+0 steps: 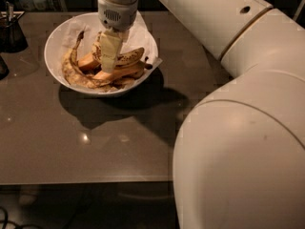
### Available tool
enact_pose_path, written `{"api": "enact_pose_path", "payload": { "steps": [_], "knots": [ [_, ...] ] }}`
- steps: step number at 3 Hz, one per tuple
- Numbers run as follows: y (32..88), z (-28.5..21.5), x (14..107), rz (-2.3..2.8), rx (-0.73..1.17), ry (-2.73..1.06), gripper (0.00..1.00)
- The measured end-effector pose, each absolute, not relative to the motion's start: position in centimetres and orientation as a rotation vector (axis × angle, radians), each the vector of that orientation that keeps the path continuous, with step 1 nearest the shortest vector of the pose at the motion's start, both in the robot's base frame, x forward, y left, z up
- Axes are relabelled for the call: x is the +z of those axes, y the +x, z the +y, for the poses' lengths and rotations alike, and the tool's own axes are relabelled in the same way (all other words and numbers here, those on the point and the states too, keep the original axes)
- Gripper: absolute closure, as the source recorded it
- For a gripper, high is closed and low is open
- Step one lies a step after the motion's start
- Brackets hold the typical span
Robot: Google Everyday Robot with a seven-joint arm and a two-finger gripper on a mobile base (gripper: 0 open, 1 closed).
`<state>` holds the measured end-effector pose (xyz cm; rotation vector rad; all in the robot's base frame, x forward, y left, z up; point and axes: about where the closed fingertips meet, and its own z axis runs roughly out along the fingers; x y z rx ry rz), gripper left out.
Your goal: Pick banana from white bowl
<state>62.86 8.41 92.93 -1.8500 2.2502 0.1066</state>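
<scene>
Speckled brown over yellow, the banana [129,57] lies on top of the heap in the white bowl [53,63], so it is probably the easiest fruit to reach. The gripper [108,65] hangs straight down into the pile at the banana's left end. Whether it is clamped on anything cannot be told. Crumpled paper [143,36] lines the bowl, which sits on a grey table [119,142].

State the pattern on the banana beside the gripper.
The banana is yellow with dark brown speckles, camera view; the gripper reaches into the white bowl.
</scene>
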Motion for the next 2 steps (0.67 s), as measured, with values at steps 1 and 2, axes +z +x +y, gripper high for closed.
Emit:
{"api": "enact_pose_path", "payload": {
  "steps": [1, 2],
  "knots": [
    [63.77, 8.60, 92.53, 2.251, 0.107, -1.857, 0.28],
    [64.57, 8.76, 92.08, 2.249, 0.124, -1.862, 0.35]
  ]
}}
